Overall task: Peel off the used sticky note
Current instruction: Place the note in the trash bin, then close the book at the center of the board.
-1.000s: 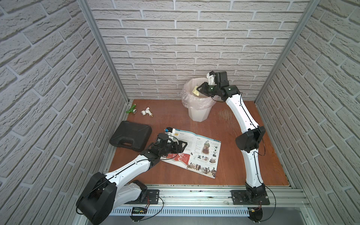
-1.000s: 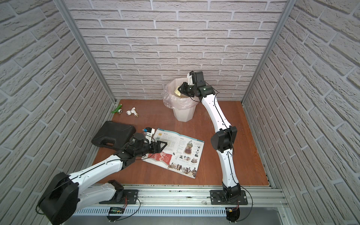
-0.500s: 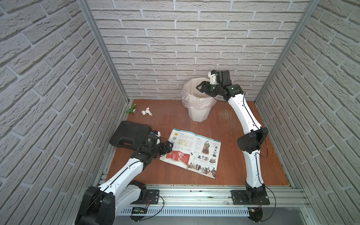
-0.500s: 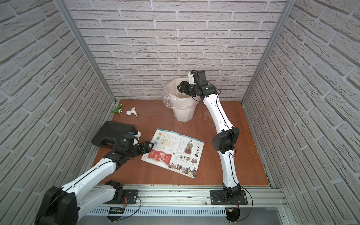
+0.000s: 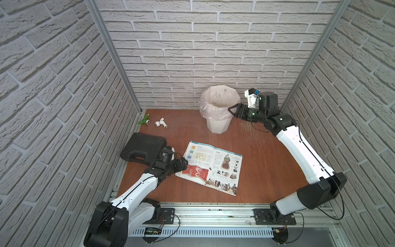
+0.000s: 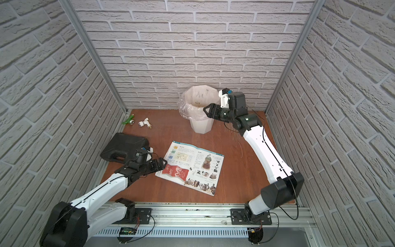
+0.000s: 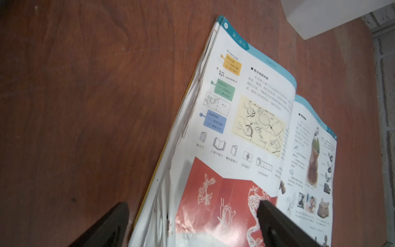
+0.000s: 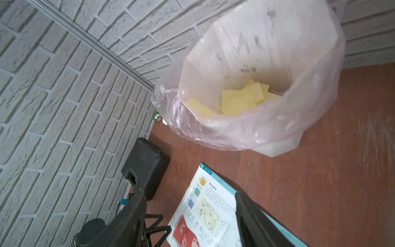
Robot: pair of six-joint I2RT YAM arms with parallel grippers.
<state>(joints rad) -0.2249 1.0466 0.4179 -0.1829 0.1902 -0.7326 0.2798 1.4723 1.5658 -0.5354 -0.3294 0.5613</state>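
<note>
Both arms have pulled back, right gripper [image 5: 231, 110] beside the bin [image 5: 218, 126], left gripper [image 5: 184, 164] at the edge of the book [image 5: 213, 166], both jaws apart and empty, the used sticky note [image 8: 241, 100] lying among slips [image 8: 201, 108] in the bin.

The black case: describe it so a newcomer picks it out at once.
Find the central open book. The black case lies flat between it and the nearer side wall. Unlike its neighbours, it is a closed dark box with a carry handle.
</note>
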